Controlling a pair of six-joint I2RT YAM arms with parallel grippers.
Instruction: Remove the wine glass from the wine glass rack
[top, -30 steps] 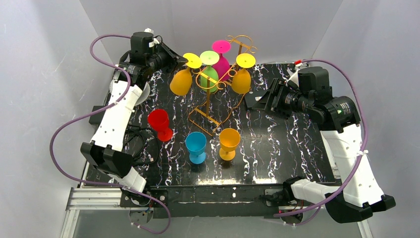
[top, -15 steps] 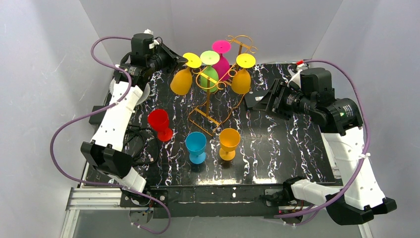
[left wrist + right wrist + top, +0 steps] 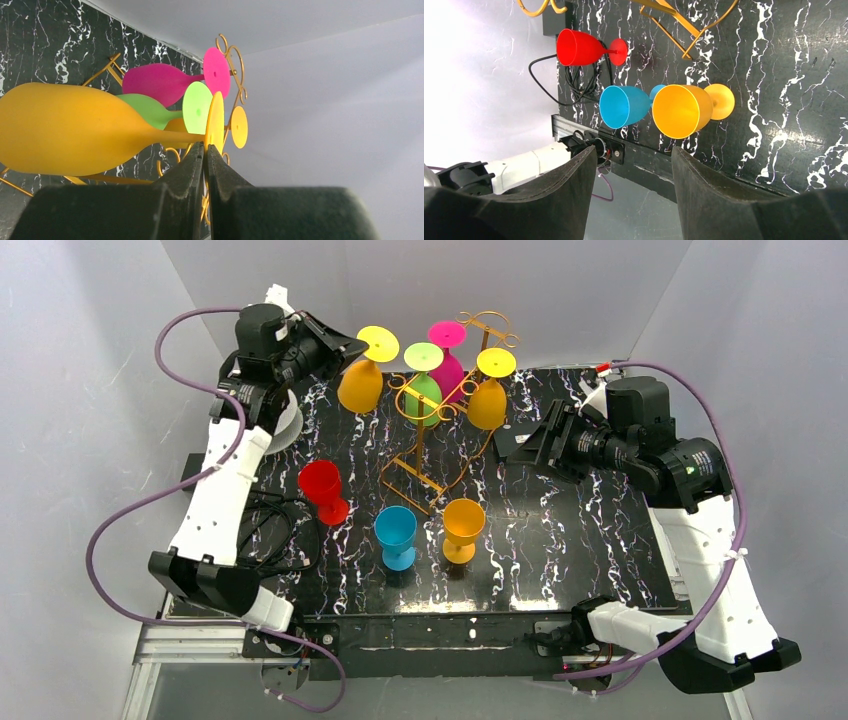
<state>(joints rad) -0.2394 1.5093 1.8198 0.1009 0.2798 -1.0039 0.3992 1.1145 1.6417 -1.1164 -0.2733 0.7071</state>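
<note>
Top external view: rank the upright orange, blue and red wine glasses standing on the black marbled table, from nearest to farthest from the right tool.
1. The upright orange wine glass, front centre, is nearest the right tool.
2. The upright blue wine glass stands just left of the orange one.
3. The upright red wine glass, on the left side, is farthest.

bright, even light; sharp views, glare on the table (image 3: pixel 560 530).

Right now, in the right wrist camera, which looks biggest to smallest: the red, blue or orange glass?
1. Orange glass
2. Blue glass
3. Red glass
Orange is nearest the camera and red farthest, so true sizes may match.
</note>
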